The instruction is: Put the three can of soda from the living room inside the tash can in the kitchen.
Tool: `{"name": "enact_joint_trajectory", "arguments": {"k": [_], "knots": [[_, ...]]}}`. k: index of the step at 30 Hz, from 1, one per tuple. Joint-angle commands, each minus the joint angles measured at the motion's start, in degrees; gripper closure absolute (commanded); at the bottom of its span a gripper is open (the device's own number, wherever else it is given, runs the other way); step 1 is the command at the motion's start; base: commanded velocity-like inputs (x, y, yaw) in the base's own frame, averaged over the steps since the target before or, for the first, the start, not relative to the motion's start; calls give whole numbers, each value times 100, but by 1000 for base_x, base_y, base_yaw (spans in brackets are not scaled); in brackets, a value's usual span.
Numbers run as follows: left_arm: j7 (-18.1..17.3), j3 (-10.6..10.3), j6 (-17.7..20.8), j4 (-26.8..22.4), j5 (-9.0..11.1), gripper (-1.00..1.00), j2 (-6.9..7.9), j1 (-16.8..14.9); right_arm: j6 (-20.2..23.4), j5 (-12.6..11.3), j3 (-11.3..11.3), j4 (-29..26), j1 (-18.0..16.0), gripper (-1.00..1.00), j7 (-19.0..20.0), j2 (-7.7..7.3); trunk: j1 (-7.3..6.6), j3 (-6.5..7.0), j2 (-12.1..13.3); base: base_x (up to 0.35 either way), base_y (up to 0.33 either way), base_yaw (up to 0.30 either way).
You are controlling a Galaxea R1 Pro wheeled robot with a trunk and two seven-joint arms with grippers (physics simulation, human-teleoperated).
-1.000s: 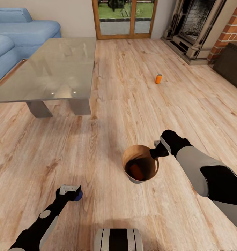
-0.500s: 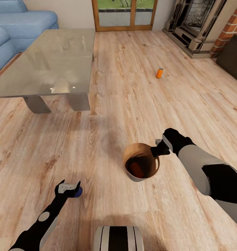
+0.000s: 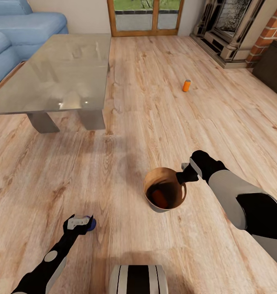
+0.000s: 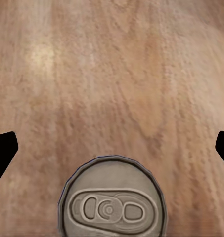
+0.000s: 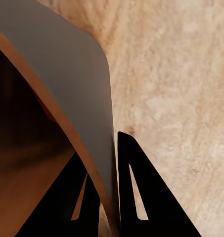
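the right hand (image 3: 182, 176) is clenched on the thin rim of the tash can (image 3: 154, 185), one finger inside the wall and one outside, holding the bin above the wood-plank floor (image 3: 154, 122). an orange can (image 3: 158, 198) lies inside it, just past that hand. the left hand (image 3: 82, 223) is released, fingers spread wide, directly over the upright blue can (image 4: 112, 198) standing on the floor, its silver top between the fingertips. the other orange can (image 3: 187, 85) stands far ahead of the right hand, well apart from the grey table (image 3: 52, 77)
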Motion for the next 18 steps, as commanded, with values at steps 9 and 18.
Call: {"name": "enact_joint_trajectory", "arguments": {"k": [9,18], "knots": [[7,-7,21,63,1,-100,-2,-14,0,153,-174,-70,12,100,-50,221,48,-2,1,-185,0,0],[4,-7,24,86,2,-100,-2,-15,0,153,-166,-70,12,100,-50,226,48,-2,1,-30,0,0]]}}
